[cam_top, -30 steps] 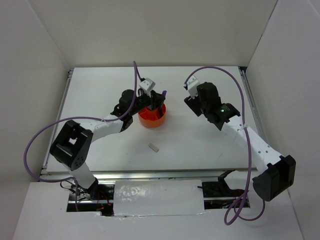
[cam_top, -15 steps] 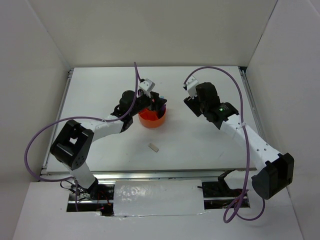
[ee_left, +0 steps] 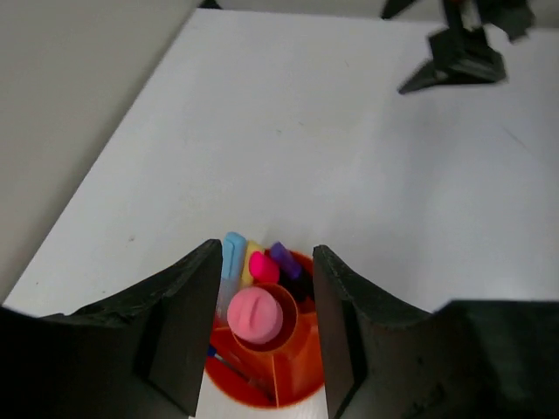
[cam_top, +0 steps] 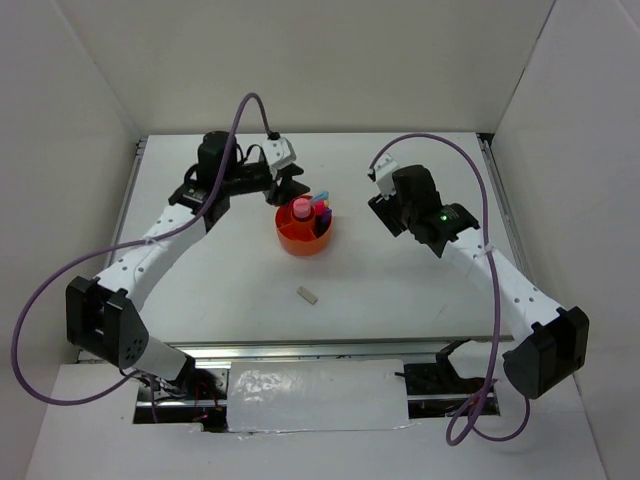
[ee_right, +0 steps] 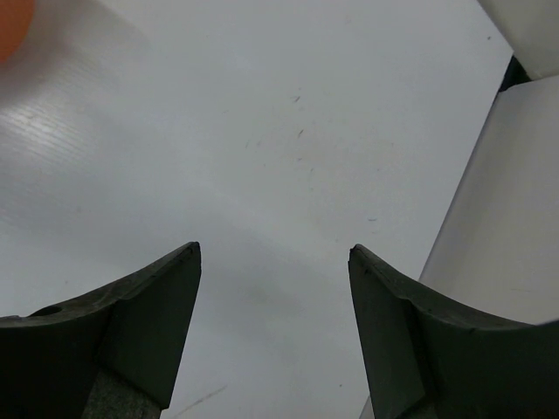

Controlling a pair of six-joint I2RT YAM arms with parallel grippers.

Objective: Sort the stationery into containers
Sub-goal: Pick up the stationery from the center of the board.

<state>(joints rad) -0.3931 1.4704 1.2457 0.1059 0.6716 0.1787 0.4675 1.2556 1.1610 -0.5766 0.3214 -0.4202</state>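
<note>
- Orange organizer (cam_top: 305, 238) at mid-frame, pens upright in it, pink cylinder (cam_top: 302, 209) in the centre cup.
- Eraser (cam_top: 308, 294) flat on the counter (cam_top: 400, 290), below the organizer and apart from it.
- Left hand (ee_left: 266, 251) spread, empty; it has risen higher over the organizer.
- Right hand (ee_right: 275, 288) spread, empty, unmoved at the right.

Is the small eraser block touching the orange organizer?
Apart. The top view shows bare table between the eraser block and the orange organizer, which stands farther from the arm bases.
</note>
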